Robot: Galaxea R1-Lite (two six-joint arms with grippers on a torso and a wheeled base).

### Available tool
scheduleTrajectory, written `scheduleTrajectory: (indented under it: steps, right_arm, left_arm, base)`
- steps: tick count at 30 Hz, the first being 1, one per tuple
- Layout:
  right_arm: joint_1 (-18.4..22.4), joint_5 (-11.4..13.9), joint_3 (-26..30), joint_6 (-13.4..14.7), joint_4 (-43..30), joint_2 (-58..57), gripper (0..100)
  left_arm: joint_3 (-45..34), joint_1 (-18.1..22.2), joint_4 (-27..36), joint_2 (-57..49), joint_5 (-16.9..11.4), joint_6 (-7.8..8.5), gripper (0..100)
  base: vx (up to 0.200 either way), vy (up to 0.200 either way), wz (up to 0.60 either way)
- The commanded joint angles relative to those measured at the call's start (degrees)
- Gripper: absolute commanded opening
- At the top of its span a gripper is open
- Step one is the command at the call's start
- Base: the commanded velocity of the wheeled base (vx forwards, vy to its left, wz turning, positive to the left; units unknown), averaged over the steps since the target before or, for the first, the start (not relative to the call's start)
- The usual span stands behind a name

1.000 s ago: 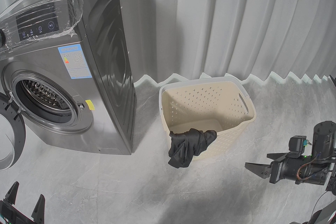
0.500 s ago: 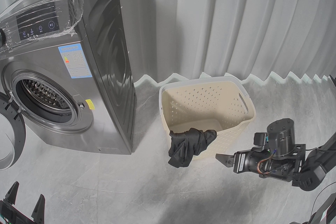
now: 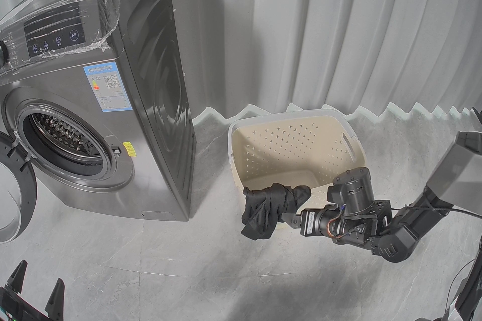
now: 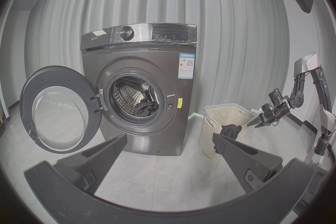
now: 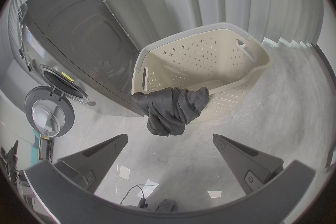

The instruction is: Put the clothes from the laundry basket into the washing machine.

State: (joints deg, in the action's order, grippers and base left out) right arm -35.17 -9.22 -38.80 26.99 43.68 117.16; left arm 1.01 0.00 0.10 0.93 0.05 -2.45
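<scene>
Two dark pieces of clothing are what I can see from where I stand. One dark garment (image 3: 268, 209) hangs bunched over the near rim of the cream laundry basket (image 3: 291, 146), part of it inside and most of it drooping down the outer wall toward the floor (image 3: 175, 257). The other piece (image 4: 147, 108) lies low in the drum (image 4: 134, 95) of the washing machine (image 3: 145, 86). The machine's round door (image 4: 57, 109) is swung wide open to the side. The basket sits on the floor just beside the machine, in front of a pale pleated curtain (image 3: 326, 26). Apart from the draped garment, I see only the bare bottom of the basket. The right gripper (image 3: 288, 219) is held low and tilted steeply down, pointing at the hanging garment from the side away from the machine. Its tips are just beside the cloth. In the right wrist view its fingers (image 5: 105, 151) are spread wide with nothing between them, and the garment is just ahead of the gap. Whether a tip brushes the fabric I cannot tell. The left gripper (image 3: 40, 273) is held well above the floor in front of the machine, well apart from the basket. Its two fingers (image 4: 241, 158) are likewise spread and empty, facing the open drum.
</scene>
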Motion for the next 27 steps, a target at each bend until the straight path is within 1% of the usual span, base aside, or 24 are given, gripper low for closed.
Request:
scheduleTrajectory:
  steps: [1, 6, 9, 13, 14, 20, 22, 27]
  right_arm:
    - [0.37, -0.01, -3.91, 0.08, -0.09, 5.53, 100]
    - [1.60, 0.08, -7.08, 0.08, 0.09, 8.96, 100]
    - [2.12, 0.69, -9.19, 0.17, 0.09, 10.63, 100]
    - [2.12, 0.78, -9.80, 0.17, 0.00, 10.80, 100]
    - [2.30, 0.95, -11.91, 0.08, -0.26, 12.12, 100]
    - [2.39, 0.95, -14.72, 0.08, 0.00, 15.81, 100]
    - [2.39, 1.04, -16.66, 0.08, -0.17, 17.05, 100]
    - [2.39, 1.04, -18.59, 0.08, 0.00, 20.39, 100]
  left_arm:
    - [-0.92, 0.00, -0.01, -0.93, 0.04, -0.01, 100]
    - [-0.92, 0.00, -0.01, -0.93, 0.04, -0.01, 100]
    - [-0.92, 0.00, -0.01, -0.93, 0.04, -0.01, 100]
    - [-0.92, 0.00, -0.01, -0.93, 0.04, -0.01, 100]
    - [-0.92, 0.00, -0.01, -0.93, 0.04, -0.01, 100]
    - [-0.92, 0.00, -0.01, -0.93, 0.04, -0.01, 100]
    - [-0.92, 0.00, -0.01, -0.93, 0.04, -0.01, 100]
    - [-0.92, 0.00, -0.01, -0.93, 0.04, -0.01, 100]
  base:
    - [0.000, 0.000, 0.00]
    - [0.000, 0.000, 0.00]
    - [0.000, 0.000, 0.00]
    - [0.000, 0.000, 0.00]
    - [0.000, 0.000, 0.00]
    - [0.000, 0.000, 0.00]
    - [0.000, 0.000, 0.00]
    - [0.000, 0.000, 0.00]
